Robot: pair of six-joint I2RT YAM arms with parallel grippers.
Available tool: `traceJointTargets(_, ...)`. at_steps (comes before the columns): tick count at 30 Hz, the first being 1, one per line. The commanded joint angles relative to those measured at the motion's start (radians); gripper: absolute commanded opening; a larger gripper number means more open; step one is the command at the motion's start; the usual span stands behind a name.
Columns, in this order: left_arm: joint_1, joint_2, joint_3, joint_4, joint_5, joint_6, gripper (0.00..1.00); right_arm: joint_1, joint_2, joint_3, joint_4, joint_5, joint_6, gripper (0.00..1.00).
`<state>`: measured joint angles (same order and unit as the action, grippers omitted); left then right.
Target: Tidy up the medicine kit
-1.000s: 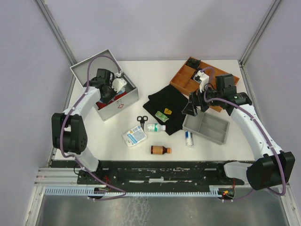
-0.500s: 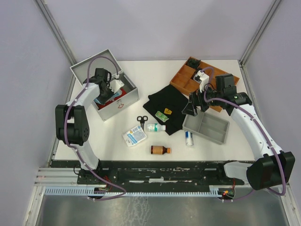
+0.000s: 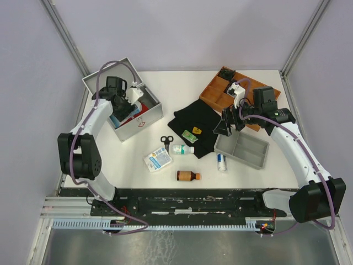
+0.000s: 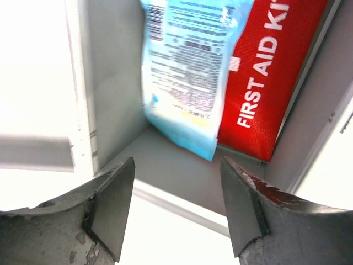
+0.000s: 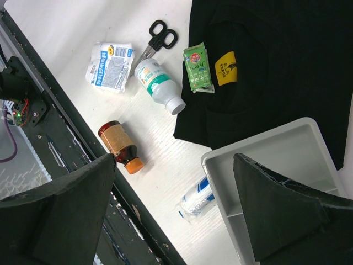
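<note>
Risk: left hand (image 4: 176,207), open and empty, over open medicine kit (image 3: 140,118) at far left of worktop (image 3: 176,83); finger may catch wall, drag kit; right hand (image 5: 176,210) open, empty, over tray (image 5: 276,149).

Left arm (image 3: 95,116) far forward, right arm (image 3: 292,144) angled inward, both pairs of jaws wide apart, empty.

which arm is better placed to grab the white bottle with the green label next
Right, probably. The right pincer, open, hangs by the black cloth and grey tray, with the white bottle in its wrist view. The left pincer, also open, is over the medicine kit, farther away.
</note>
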<state>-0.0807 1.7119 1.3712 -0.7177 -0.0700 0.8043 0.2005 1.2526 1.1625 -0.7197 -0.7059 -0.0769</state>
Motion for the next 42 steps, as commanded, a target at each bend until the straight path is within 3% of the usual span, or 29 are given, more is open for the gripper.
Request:
traceJointTargets(1, 0.001, -0.159, -0.012, 0.102, 0.028, -0.004, 0.75, -0.003, -0.013, 0.022, 0.019, -0.001, -0.015, 0.96)
traceJointTargets(5, -0.004, -0.252, -0.043, 0.101, 0.132, -0.02, 0.84, -0.003, -0.015, 0.023, 0.016, 0.0, -0.015, 0.96)
traceJointTargets(10, -0.044, -0.403, -0.179, 0.073, 0.317, -0.056, 0.87, -0.003, -0.019, 0.023, 0.017, -0.001, -0.015, 0.96)
traceJointTargets(16, -0.249, -0.601, -0.44, 0.11, 0.334, -0.122, 0.86, -0.003, -0.008, 0.024, 0.015, -0.004, -0.015, 0.96)
traceJointTargets(20, -0.353, -0.647, -0.549, 0.129, 0.349, -0.162, 0.82, -0.003, -0.01, 0.023, 0.017, -0.004, -0.015, 0.97)
traceJointTargets(26, -0.397, -0.57, -0.614, 0.194, 0.329, -0.204, 0.8, -0.002, -0.008, 0.022, 0.017, -0.004, -0.014, 0.97)
traceJointTargets(38, -0.393, -0.212, -0.472, 0.138, 0.293, -0.138, 0.79, -0.004, -0.013, 0.023, 0.014, -0.007, -0.017, 0.97)
traceJointTargets(42, -0.39, -0.148, -0.451, 0.116, 0.324, -0.124, 0.75, -0.003, -0.014, 0.022, 0.014, -0.007, -0.018, 0.97)
